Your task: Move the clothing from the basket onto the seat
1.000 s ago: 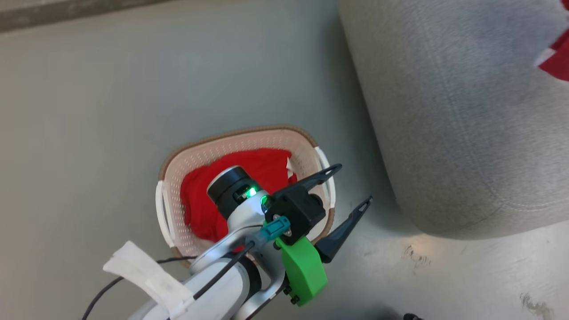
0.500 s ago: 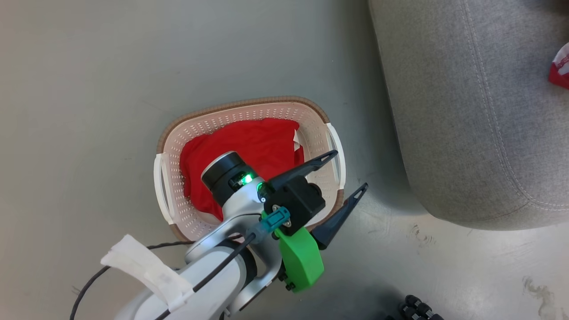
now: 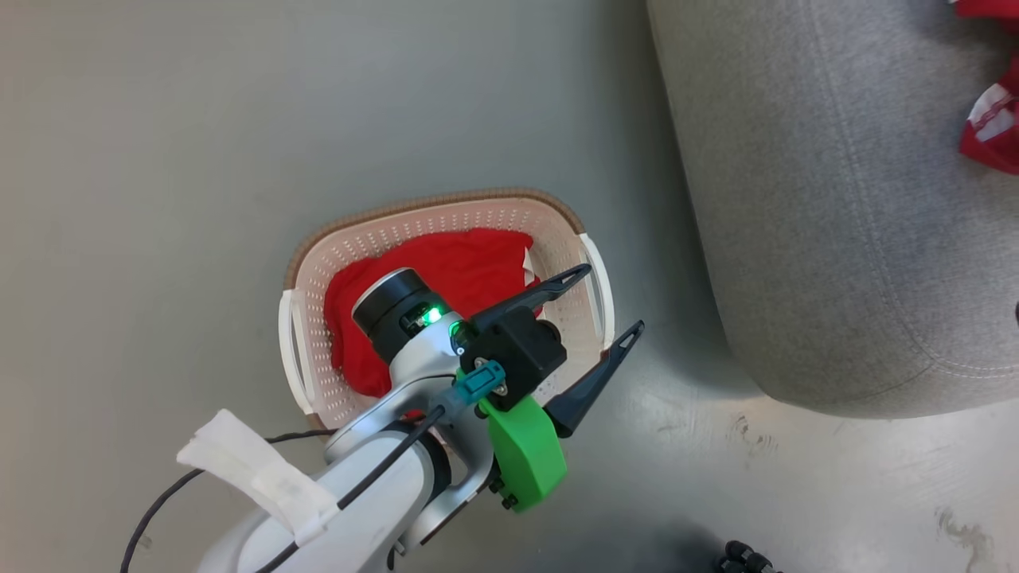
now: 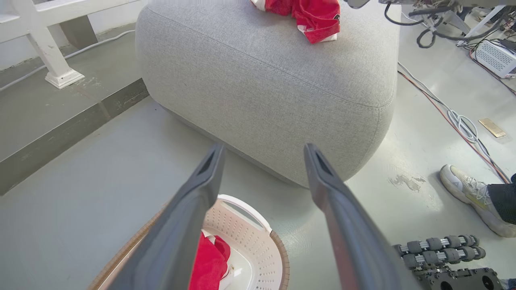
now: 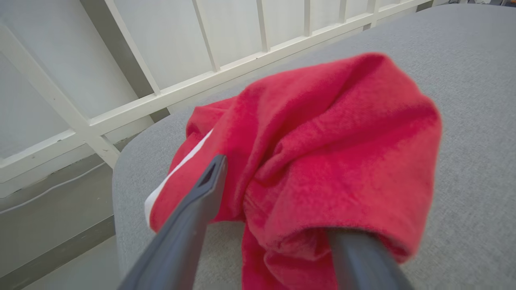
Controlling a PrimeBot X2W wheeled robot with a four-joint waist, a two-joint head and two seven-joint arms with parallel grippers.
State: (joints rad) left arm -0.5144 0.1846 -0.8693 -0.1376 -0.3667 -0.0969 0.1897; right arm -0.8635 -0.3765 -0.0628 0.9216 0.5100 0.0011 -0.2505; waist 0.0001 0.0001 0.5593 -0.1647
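The cream basket [image 3: 446, 219] stands on the floor with red clothing [image 3: 462, 267] bunched inside. My left gripper [image 3: 611, 302] hangs open above the basket's right handle, fingers pointing toward the grey seat [image 3: 804, 207]. In the left wrist view the basket [image 4: 252, 235] and its clothing [image 4: 207, 262] lie below the spread fingers [image 4: 201, 189]. Another red piece with white trim [image 4: 316, 18] lies on the seat [image 4: 282, 84]. My right gripper [image 5: 272, 173] is open over that piece [image 5: 322, 133], whose fabric drapes over and hides the right fingertip.
A person's pale shoe [image 4: 469, 193] stands on the floor right of the seat, near coloured cables [image 4: 455, 117]. The robot's roller wheels [image 4: 439, 247] sit at the lower right. White railing [image 5: 209, 80] runs behind the seat.
The head camera has shifted, so basket and seat sit differently in the picture. More red clothing shows on the seat's far right. My left gripper stays open over the basket's right side.
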